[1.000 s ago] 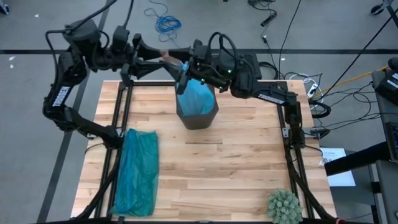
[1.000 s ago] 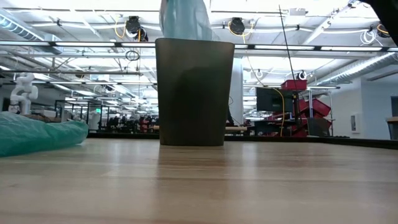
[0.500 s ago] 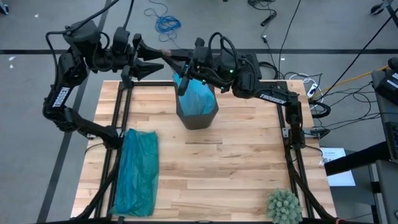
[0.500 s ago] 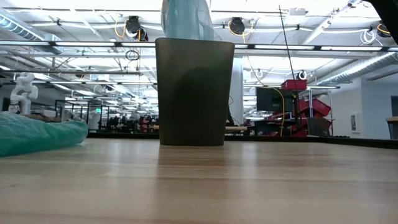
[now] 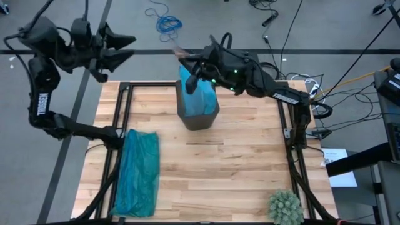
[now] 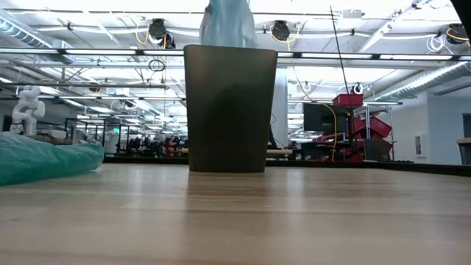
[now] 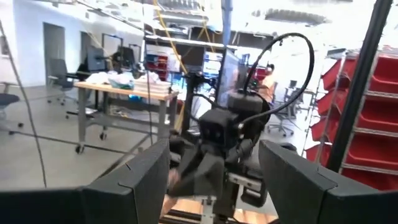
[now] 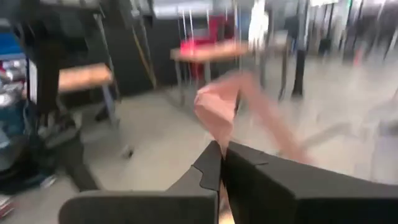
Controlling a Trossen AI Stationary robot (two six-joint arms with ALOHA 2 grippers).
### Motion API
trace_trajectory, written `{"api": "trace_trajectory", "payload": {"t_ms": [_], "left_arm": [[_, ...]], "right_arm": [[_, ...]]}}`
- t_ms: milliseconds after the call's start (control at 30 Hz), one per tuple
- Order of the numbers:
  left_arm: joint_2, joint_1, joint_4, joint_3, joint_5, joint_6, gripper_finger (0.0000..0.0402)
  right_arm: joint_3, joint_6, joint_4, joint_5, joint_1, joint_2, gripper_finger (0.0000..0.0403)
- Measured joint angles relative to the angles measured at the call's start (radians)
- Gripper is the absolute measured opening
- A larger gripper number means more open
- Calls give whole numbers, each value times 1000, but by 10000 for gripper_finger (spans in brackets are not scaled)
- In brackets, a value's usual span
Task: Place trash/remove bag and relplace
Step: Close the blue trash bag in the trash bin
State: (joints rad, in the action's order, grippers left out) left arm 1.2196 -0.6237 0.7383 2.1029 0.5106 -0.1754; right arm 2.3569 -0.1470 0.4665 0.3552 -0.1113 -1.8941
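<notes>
A dark bin (image 5: 199, 115) stands on the wooden table near its far edge. The pale blue bag (image 5: 198, 90) sits in it, and its bunched top (image 6: 228, 22) pokes above the rim. Just beyond the bin's far side, my right gripper (image 5: 185, 56) is shut on a pinkish-brown scrap of trash (image 5: 177, 50). My left gripper (image 5: 128, 49) hangs open and empty past the table's far left corner, facing the right gripper across a wide gap. In the left wrist view, the scrap (image 7: 175, 180) shows at the right arm's fingers. My right gripper pinches one end of the scrap (image 8: 219, 134) between its two shut fingers (image 8: 249, 174). The fingers lie about level and point toward the far left. The rest of the scrap (image 8: 217, 102) sticks out past the fingertips, clear of the bin and the table.
A darker teal-green plastic bag (image 5: 137, 172) lies along the table's left side. A spiky green ball (image 5: 285, 206) rests at the near right corner. Black frame rails (image 5: 119, 112) run along both sides. The middle of the table (image 5: 237, 162) is bare wood.
My left gripper has drawn back from the right gripper toward the table's left and far side, staying open. The scrap that was between the two grippers stays with my right gripper. The bag's bunched top has shifted a little to the right above the bin's rim.
</notes>
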Motion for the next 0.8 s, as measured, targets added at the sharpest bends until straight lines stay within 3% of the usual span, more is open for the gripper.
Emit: {"api": "trace_trajectory", "payload": {"t_ms": [200,300,433,600,733,800], "left_arm": [[4,-28,38,-1,-2,-2,240],[4,-41,98,-1,-32,-3,240],[10,-51,201,-1,-171,-2,224],[31,-52,316,-1,-421,22,137],[63,-52,370,-1,-464,57,25],[77,-52,386,-1,-465,52,12]], "right_arm": [[-2,-300,322,-189,0,-1,23],[-3,-348,325,-227,24,2,69],[-2,-347,271,-234,41,37,152],[-2,-273,239,-225,0,103,240],[-1,-261,262,-206,-81,172,267],[1,-253,309,-161,-130,201,265]]}}
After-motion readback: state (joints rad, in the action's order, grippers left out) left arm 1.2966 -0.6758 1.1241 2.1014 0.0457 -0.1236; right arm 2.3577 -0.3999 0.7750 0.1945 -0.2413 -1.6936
